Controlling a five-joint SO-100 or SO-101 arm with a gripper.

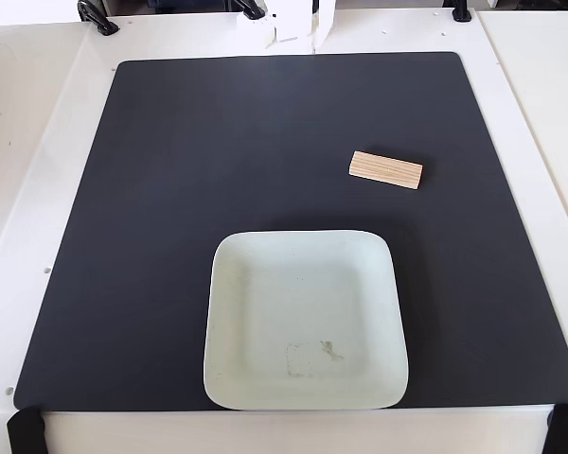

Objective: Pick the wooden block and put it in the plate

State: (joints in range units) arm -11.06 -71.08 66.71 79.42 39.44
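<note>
Black mat [218, 189] on white table [38, 142]

Robot test bench in a lab or workshop, shown by a white table [38, 189] covered with a black mat [218, 189], black clamps [97, 16] fixed at the far edge, black straps [26, 432] at the near corners

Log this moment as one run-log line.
wooden block: lying flat on black mat, untouched | plate: empty | gripper: not in view | stage: pick not yet begun
</note>
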